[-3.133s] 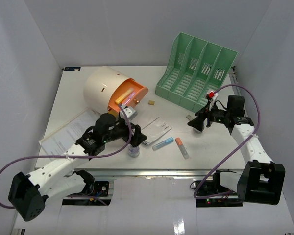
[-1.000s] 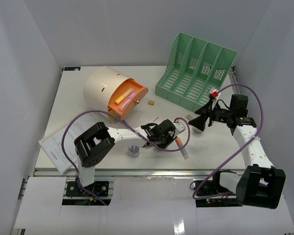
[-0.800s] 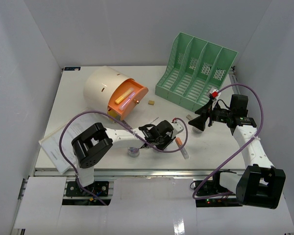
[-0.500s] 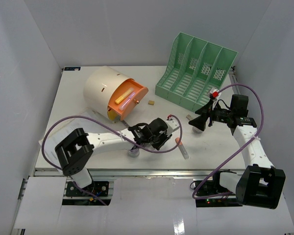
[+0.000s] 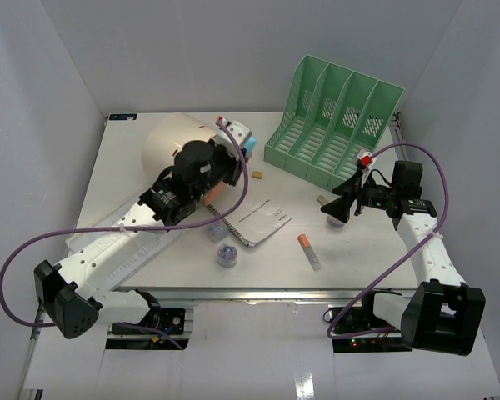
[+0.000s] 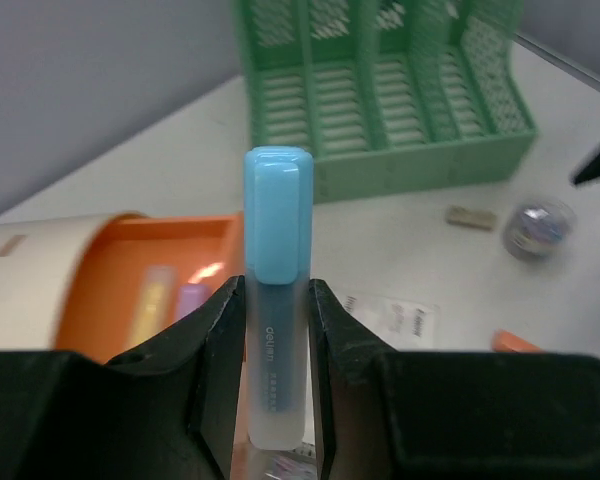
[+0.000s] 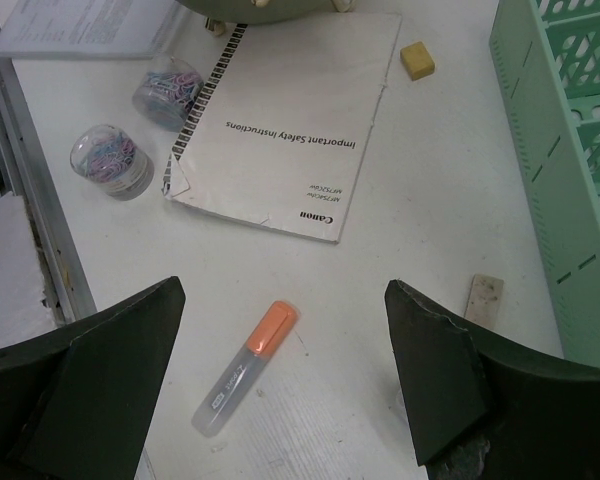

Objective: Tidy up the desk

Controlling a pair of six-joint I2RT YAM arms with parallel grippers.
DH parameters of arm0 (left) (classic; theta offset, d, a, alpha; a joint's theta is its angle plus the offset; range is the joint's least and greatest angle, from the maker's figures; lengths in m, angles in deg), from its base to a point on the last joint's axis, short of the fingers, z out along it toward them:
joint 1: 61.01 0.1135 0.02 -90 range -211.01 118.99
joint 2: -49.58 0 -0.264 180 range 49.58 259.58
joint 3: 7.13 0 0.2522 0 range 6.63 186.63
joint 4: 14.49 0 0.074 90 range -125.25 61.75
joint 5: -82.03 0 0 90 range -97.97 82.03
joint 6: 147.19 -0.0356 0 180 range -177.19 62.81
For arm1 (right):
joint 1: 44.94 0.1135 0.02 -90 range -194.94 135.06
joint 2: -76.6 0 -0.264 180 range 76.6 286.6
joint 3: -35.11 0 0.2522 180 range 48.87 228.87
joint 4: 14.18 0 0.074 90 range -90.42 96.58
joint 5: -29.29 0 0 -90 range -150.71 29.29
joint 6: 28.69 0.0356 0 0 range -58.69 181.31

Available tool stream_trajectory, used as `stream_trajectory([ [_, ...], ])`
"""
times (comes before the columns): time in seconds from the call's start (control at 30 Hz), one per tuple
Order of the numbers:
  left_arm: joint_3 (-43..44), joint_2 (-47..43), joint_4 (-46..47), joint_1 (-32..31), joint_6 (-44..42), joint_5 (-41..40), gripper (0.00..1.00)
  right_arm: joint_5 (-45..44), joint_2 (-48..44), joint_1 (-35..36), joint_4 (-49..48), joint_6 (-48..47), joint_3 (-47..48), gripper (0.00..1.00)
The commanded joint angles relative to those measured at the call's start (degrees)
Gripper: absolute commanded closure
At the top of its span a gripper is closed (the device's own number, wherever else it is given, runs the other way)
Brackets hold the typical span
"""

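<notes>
Well above the desk (image 5: 354,250), left jaws clamp a blue highlighter (image 6: 276,250).

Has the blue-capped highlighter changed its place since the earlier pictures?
Yes. The blue highlighter left the desk beside the booklet; the left gripper now holds it farther back, near the orange drawer.

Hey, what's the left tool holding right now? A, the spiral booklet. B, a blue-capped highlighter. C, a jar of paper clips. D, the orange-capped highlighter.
B: the left tool is clamped on a blue-capped highlighter, while the orange-capped highlighter lies free on the desk.
</notes>
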Motion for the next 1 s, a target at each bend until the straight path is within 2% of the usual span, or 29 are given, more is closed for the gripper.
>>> stream_trajectory([
  [0.0, 5.1, 0.7, 0.2, 7.0, -3.3, 1.9, 1.00, 1.6, 0.3, -0.3, 0.5, -1.0, 2.1, 0.12],
  [0.13, 8.0, 4.8, -1.3, 11.1, -4.9, 2.6, 1.00, 1.5, 0.4, -0.3, 0.5, -1.1, 2.1, 0.12],
  [0.33, 9.1, 8.8, -2.4, 12.8, -6.5, 2.3, 1.00, 1.4, 0.5, -0.3, 0.7, -1.3, 2.0, 0.12],
  [0.4, 8.9, 9.3, -2.8, 12.9, -6.6, 2.1, 0.97, 1.4, 0.6, -0.3, 0.7, -1.4, 2.0, 0.12],
  [0.43, 8.8, 9.5, -3.1, 12.9, -6.6, 1.9, 0.94, 1.4, 0.7, -0.3, 0.7, -1.4, 2.1, 0.12],
  [0.5, 8.9, 9.7, -3.7, 12.9, -6.5, 1.1, 0.80, 1.4, 0.8, -0.3, 0.7, -1.5, 2.0, 0.12],
  [0.57, 8.9, 9.7, -4.4, 12.9, -6.2, 0.2, 0.55, 1.3, 1.1, -0.3, 1.1, -1.7, 2.1, 0.12],
  [0.63, 8.7, 9.2, -4.7, 12.8, -5.8, -0.6, 0.36, 1.3, 1.4, -0.2, 2.1, -2.7, 2.4, 0.12],
  [0.67, 8.6, 8.8, -4.9, 12.8, -5.6, -0.9, 0.31, 1.3, 1.7, -0.2, 2.5, -3.4, 2.6, 0.12],
  [0.77, 8.3, 7.6, -5.3, 12.8, -4.7, -0.6, 0.22, 1.4, 2.9, 0.0, 5.2, -5.6, 3.3, 0.12],
  [0.87, 7.6, 5.4, -5.6, 12.8, -3.5, 0.7, 0.21, 0.0, 5.4, 1.2, 8.6, -8.2, 4.7, 0.12],
  [0.97, 5.8, 3.0, -5.6, 12.9, -2.3, 2.3, 0.21, -6.9, 7.7, 4.6, 10.7, -7.5, 6.4, 0.12],
])
